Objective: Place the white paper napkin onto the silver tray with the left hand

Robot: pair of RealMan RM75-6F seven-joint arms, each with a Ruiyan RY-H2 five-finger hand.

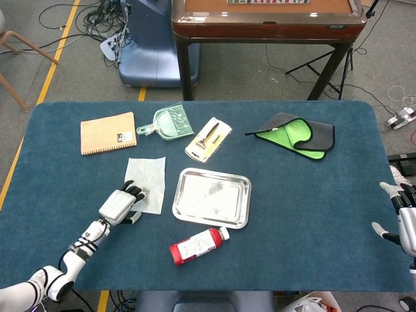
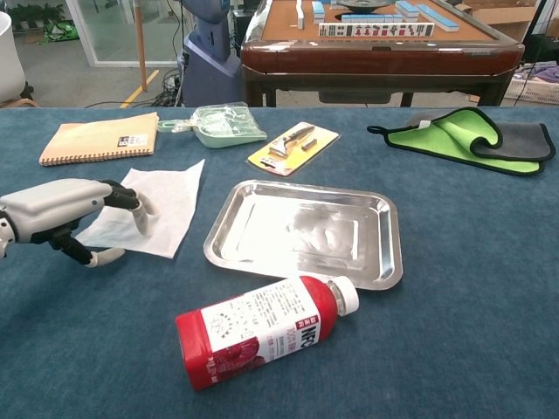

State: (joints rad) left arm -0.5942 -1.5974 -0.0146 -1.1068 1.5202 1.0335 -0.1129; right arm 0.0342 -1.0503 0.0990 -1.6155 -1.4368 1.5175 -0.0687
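Left hand point(image 2: 61, 214) fingers curled down, pressing white paper napkin point(image 2: 153, 206) flat on table, just left of silver tray point(image 2: 306, 231); right hand point(image 1: 404, 218) at table edge, fingers spread, holding nothing.

The left hand point(image 2: 65, 214) covers a corner of the napkin point(image 2: 148, 214). The picture's edge cuts off the right hand point(image 1: 404, 218).

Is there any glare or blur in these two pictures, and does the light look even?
Head view: even light, sharp, soft shadows; the silver tray shows a pale sheen. Chest view: the tray mirrors bright patches, but the white paper napkin and left hand stay clear, without motion blur.
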